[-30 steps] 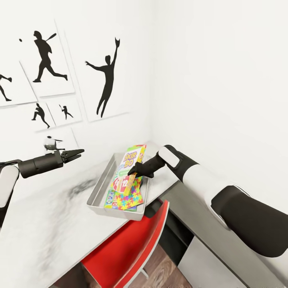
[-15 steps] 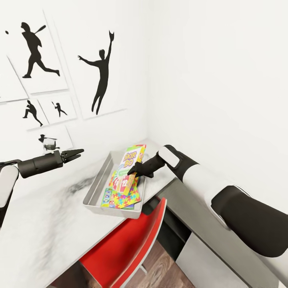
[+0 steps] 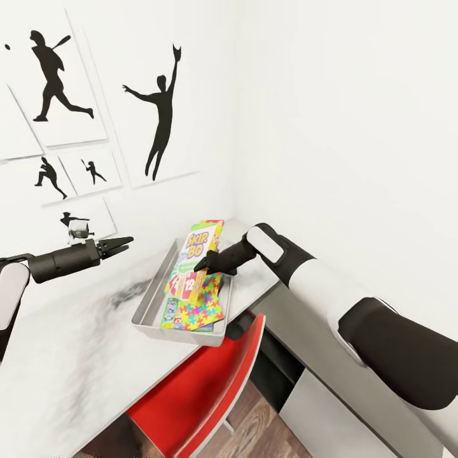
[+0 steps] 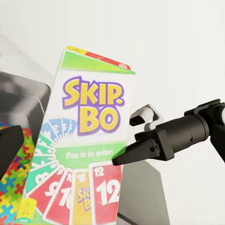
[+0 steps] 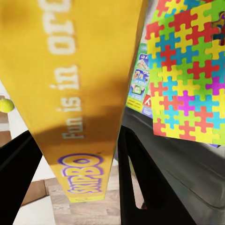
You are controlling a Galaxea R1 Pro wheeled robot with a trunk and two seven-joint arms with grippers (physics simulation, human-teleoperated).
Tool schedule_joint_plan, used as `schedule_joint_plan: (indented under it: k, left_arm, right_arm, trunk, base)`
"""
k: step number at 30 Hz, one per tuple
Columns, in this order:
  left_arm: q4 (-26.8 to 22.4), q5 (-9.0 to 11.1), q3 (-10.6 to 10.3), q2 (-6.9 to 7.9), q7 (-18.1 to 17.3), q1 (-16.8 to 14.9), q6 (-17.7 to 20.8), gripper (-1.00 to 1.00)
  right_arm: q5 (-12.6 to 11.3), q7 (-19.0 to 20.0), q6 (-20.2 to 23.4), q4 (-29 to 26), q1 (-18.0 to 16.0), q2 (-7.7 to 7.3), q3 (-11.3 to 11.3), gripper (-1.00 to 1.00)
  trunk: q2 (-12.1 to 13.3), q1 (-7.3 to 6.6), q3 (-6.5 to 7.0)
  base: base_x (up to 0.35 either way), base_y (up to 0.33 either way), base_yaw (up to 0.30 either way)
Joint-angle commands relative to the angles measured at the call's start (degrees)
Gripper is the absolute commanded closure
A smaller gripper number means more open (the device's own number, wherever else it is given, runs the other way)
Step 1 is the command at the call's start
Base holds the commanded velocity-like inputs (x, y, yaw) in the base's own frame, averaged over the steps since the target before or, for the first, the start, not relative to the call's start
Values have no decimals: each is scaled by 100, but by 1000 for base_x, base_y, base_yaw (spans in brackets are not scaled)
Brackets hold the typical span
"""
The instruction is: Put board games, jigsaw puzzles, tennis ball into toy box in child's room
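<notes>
My right gripper (image 3: 202, 265) is shut on the yellow-green Skip-Bo board game (image 3: 196, 257) and holds it tilted, almost upright, over the toy box (image 3: 151, 299). The left wrist view shows the game's lettered face (image 4: 89, 154) and the gripper (image 4: 123, 158) at its edge. In the right wrist view both fingers (image 5: 136, 178) clamp the box's yellow side (image 5: 79, 93). A jigsaw puzzle (image 3: 202, 310) (image 5: 187, 70) and a blue board game (image 3: 170, 312) (image 5: 140, 79) lie in the toy box. The tennis ball (image 5: 5, 105) shows small at a picture edge. My left gripper (image 3: 127, 242) hovers open, left of the toy box.
The toy box stands on the pale desk (image 3: 63, 362) in the wall corner. A red chair (image 3: 210, 381) is tucked under the desk's front edge. A lower dark-grey cabinet top (image 3: 305, 331) runs along the right wall under my right arm. Silhouette posters (image 3: 159, 108) hang behind.
My right gripper has carried the Skip-Bo box a little left and up, standing it more upright over the toy box. The head camera shifted. The left arm has held still.
</notes>
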Motion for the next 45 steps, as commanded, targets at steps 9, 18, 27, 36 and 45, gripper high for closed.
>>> schedule_joint_plan:
  k: [9, 18, 27, 36, 45]
  left_arm:
    - [7, -19, 20, 6, -36, -5, 21, -100]
    - [9, -23, 22, 2, -36, -5, 21, -100]
    - [9, -36, 14, 1, -27, -6, 21, -100]
    - [9, -37, 13, 1, -27, -5, 21, -100]
    - [9, -30, 13, 1, -27, -5, 21, -100]
  right_arm:
    - [-13, -4, 6, 18, -7, 0, 21, 100]
    - [-15, -12, 6, 28, 7, 0, 31, 100]
    - [-19, -7, 6, 53, 10, 0, 30, 100]
    - [-19, -11, 6, 59, 10, 0, 31, 100]
    - [-19, -4, 6, 59, 10, 0, 34, 100]
  trunk:
    - [-12, 3, -33]
    - [-12, 3, -52]
    - [-12, 3, -120]
    - [-12, 3, -198]
    - [-12, 3, -281]
  base:
    - [0, 30, 238]
    - [0, 17, 124]
    - [0, 0, -98]
    - [0, 0, -138]
    - [0, 0, -18]
